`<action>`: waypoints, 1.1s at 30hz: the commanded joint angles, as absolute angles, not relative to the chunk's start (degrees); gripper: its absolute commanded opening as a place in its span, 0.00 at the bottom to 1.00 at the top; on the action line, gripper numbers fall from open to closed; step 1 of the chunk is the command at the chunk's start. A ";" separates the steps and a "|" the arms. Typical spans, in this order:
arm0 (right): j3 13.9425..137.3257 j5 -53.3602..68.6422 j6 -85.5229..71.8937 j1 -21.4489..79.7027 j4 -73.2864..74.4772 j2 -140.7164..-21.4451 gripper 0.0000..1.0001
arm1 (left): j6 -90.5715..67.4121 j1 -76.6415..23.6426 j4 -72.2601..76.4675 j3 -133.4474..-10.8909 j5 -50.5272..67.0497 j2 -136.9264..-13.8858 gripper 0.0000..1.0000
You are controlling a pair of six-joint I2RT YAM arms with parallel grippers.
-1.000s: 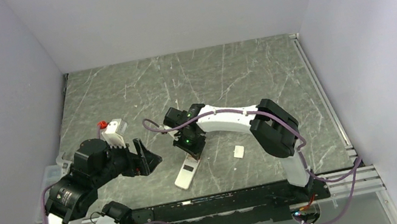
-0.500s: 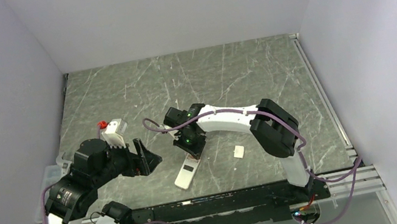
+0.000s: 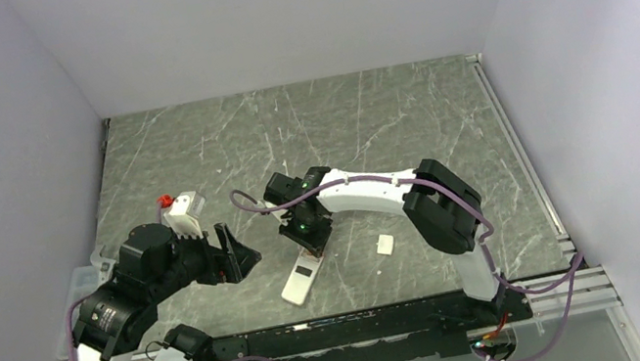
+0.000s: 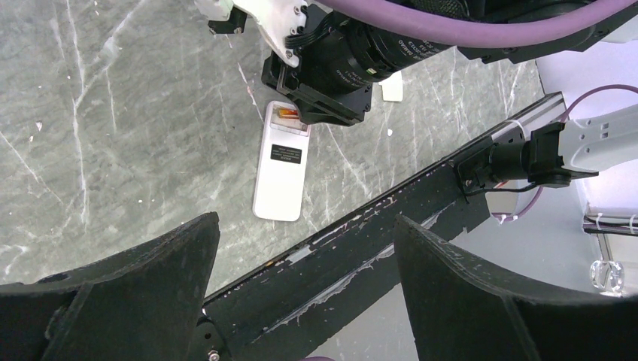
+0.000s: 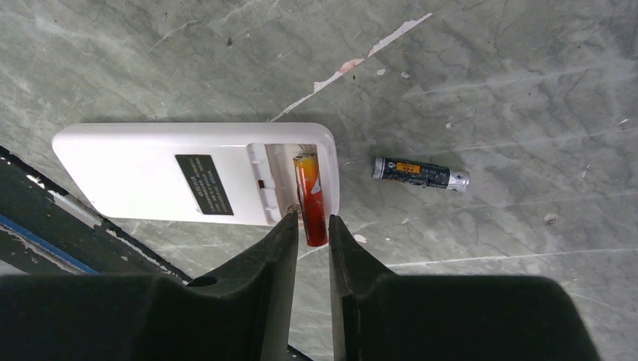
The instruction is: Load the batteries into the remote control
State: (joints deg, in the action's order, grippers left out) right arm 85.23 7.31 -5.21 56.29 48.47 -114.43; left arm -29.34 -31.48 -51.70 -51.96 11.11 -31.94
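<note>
Our right fingers [image 5: 271,286] flank the orange battery [image 5: 310,197] lying in the open remote [image 5: 150,173]; we cannot tell if they pinch it. Our left fingers [image 4: 135,286] gape, empty. A dark battery [image 5: 417,173] lies beside the remote on the table [image 5: 489,75].

Marbled table [image 3: 385,119]: remote control [image 3: 299,285], loose battery [image 5: 420,173], white square [image 3: 385,243].

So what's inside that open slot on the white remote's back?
An orange battery, one end between the right pincer's fingers. Beside it the slot looks empty; what lies under the battery is covered.
</note>
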 commanded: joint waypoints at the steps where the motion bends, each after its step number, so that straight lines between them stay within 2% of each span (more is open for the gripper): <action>1: 87.46 5.98 -6.22 56.43 47.95 -111.32 0.24 | -28.65 -31.64 -49.63 -51.83 10.71 -31.53 0.91; 18: 86.48 5.42 -8.20 56.43 46.21 -107.28 0.27 | -29.44 -31.64 -50.08 -52.03 10.19 -32.99 0.90; 30: 81.31 8.85 -11.78 56.43 39.50 -104.33 0.27 | -29.62 -31.62 -49.79 -51.81 9.65 -33.13 0.90; 33: 81.22 6.94 -12.30 56.43 39.15 -104.74 0.30 | -29.53 -31.63 -49.77 -51.79 9.64 -33.14 0.90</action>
State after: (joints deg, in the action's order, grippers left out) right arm 81.60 7.99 -10.37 56.29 42.13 -105.91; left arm -29.43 -31.48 -51.72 -51.96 10.52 -33.23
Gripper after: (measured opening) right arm 0.276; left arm 0.901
